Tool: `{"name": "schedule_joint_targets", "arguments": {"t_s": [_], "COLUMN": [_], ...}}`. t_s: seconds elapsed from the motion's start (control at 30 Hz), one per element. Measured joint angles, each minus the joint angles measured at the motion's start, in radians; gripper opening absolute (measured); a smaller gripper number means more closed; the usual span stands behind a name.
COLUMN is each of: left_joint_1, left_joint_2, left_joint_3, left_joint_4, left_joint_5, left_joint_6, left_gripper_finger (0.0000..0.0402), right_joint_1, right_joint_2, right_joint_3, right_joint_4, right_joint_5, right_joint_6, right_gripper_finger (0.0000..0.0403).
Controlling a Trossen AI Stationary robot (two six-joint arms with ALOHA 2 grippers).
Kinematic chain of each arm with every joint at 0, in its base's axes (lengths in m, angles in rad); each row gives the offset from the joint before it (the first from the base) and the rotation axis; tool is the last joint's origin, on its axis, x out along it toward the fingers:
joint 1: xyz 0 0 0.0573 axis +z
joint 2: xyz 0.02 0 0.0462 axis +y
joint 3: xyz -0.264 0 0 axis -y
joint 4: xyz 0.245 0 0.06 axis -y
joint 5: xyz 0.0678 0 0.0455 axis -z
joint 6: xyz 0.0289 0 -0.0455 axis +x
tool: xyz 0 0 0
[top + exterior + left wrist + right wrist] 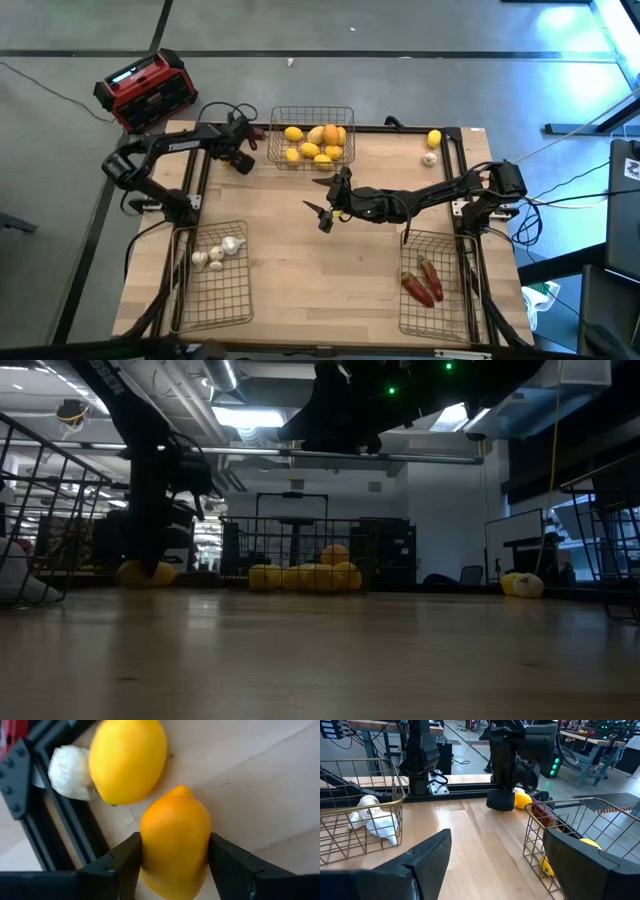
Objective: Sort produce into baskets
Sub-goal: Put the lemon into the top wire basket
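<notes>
An orange lemon (176, 815) lies on the wooden table near its far left corner, and my left gripper (175, 840) is shut on it. Just beyond it lie a yellow lemon (127, 760) and a white garlic bulb (70, 772). In the high view my left gripper (243, 160) hides the orange lemon. My right gripper (325, 208) hangs open over the table's middle with nothing between its fingers. Three wire baskets stand on the table. The far one (345, 112) holds lemons, the near left one (230, 310) garlic, and the near right one (440, 325) red chilies. My left gripper pinches the orange lemon's two long sides (146, 852) between its two fingers. The fingers come steeply from above and lie along its sides, its pointed tip (181, 790) showing beyond them. The lemon seems to rest on the tabletop.
A loose lemon (433, 138) and a garlic bulb (430, 158) lie at the far right corner. A black frame rail (65, 830) runs close beside the held lemon. A red-and-black box (150, 90) stands on the floor beyond the far left corner.
</notes>
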Motion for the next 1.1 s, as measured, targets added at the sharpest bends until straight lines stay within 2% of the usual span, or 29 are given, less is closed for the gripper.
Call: {"name": "schedule_joint_targets", "arguments": {"t_s": [0.47,0.7,0.9,1.1], "left_joint_1": [-0.001,-0.019,-0.077,-0.143], "left_joint_2": [-0.302,-0.450,-0.477,-0.409], "left_joint_3": [0.011,0.012,0.012,0.012], "left_joint_4": [-0.001,0.140,0.359,0.507], "left_joint_5": [0.041,0.207,0.380,0.398], "left_joint_6": [0.003,0.020,-0.003,-0.010], "left_gripper_finger": [0.0200,0.0202,0.0202,0.0202], "right_joint_1": [0.000,-0.008,-0.008,-0.008], "right_joint_2": [0.000,0.000,0.000,0.000], "right_joint_3": [0.000,0.000,0.000,0.000], "right_joint_4": [0.001,0.013,0.018,0.017], "right_joint_5": [0.000,0.000,0.000,0.000], "right_joint_6": [0.002,0.002,0.002,0.002], "right_gripper_finger": [0.0310,0.0310,0.0310,0.0310]}}
